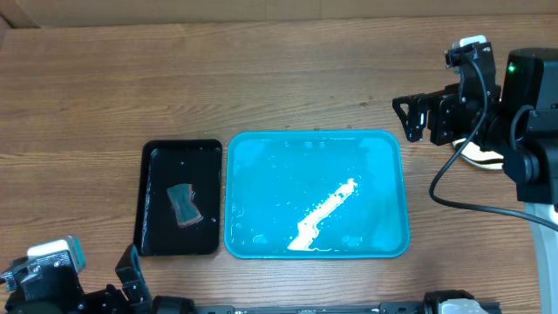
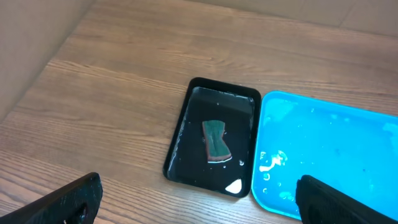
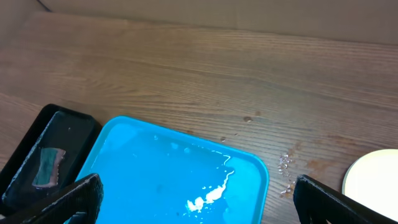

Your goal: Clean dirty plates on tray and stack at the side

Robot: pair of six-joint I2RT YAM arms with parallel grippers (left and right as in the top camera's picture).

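Blue tray [image 1: 261,174] sat in the middle of the table [image 1: 261,78], and there was not a plate on it: only water beads and a bright streak of glare across the wet floor of it. The plates [image 1: 482,157] were off to the right side. The overhead view gave just a pale sliver under the right arm, and the right wrist view caught one pale round edge at its lower right corner, well apart from the tray. How many lay there, and whether squarely stacked, I could not tell.

The right gripper [image 1: 406,119] hung above the table beyond the tray's far right corner, fingers spread and nothing between them. The left gripper [image 2: 199,183] was high at the near left, jaws wide as well, carrying nothing. The sponge [image 1: 181,205] lay alone in the wet black tray [image 1: 157,157], just beside the blue one, with neither arm near it.

My read was that the scrubbing and the stacking were over, or as good as over, with the last plate set down at the side and the tool put away. The next move looked like little more than pulling both arms clear. The right arm would need to lift away without brushing the pile beneath it, and a look at that pile would settle whether all three were there
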